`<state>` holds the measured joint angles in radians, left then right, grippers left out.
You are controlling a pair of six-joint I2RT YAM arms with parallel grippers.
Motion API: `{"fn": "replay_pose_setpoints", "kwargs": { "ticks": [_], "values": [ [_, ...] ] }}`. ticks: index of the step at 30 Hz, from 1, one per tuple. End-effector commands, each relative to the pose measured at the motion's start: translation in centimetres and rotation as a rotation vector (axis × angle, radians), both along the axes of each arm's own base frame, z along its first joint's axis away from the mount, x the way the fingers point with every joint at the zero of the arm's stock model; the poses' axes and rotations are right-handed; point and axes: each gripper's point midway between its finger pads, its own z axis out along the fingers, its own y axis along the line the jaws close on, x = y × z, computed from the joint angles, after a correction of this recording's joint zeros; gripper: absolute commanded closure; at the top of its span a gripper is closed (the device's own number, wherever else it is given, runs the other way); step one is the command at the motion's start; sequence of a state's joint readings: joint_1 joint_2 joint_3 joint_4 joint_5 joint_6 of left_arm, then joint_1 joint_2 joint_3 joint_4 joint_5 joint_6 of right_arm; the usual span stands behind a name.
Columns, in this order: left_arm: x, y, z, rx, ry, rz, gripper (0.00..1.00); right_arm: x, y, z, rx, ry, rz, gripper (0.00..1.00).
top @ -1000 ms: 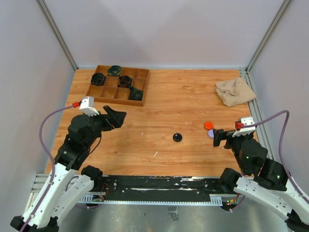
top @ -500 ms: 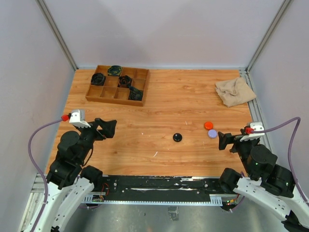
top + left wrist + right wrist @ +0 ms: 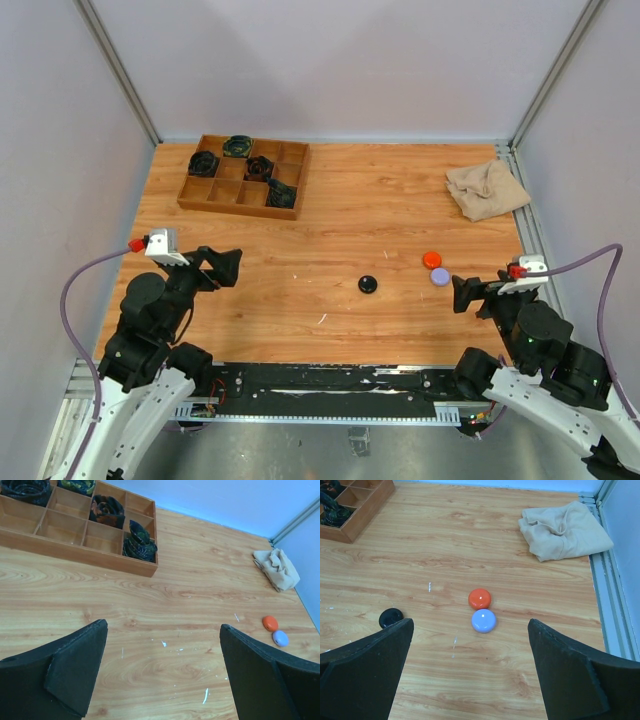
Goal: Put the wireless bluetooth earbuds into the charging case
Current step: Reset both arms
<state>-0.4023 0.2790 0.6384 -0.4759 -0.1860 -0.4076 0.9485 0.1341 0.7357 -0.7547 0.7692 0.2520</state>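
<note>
Three round closed cases lie on the wooden table: a black one (image 3: 369,284), an orange one (image 3: 432,259) and a lavender one (image 3: 440,276) touching it. The right wrist view shows the orange case (image 3: 479,598), the lavender case (image 3: 483,620) and the black case (image 3: 390,617). The left wrist view shows the orange case (image 3: 270,623) and the lavender case (image 3: 280,638). No loose earbuds show in any view. My left gripper (image 3: 225,265) (image 3: 162,630) is open and empty over bare wood at the left. My right gripper (image 3: 462,292) (image 3: 470,630) is open and empty, just near of the lavender case.
A wooden compartment tray (image 3: 200,195) holding dark rolled items stands at the back left. A crumpled beige cloth (image 3: 486,189) lies at the back right. A metal rail (image 3: 612,595) runs along the table's right edge. Thin pale flecks dot the wood.
Both arms have drawn back toward the near edge since a second ago, which uncovered the lavender case. In the last half second nothing has visibly moved.
</note>
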Motion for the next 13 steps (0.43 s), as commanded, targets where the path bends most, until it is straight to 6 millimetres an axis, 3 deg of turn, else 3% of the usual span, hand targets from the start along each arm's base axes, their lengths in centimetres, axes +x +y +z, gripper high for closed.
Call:
{"fn": "replay_pose_setpoints", "kwargs": {
  "ticks": [1,13],
  "values": [
    [0.05,-0.20,0.68,0.003,-0.041,-0.017,0.01,-0.01,-0.52,-0.44,0.010,0.008,-0.035,0.01],
    [0.00,-0.57,0.65,0.008,-0.046,-0.040,0.01,0.09,-0.18,-0.69,-0.009,0.023,-0.024,0.01]
  ]
}}
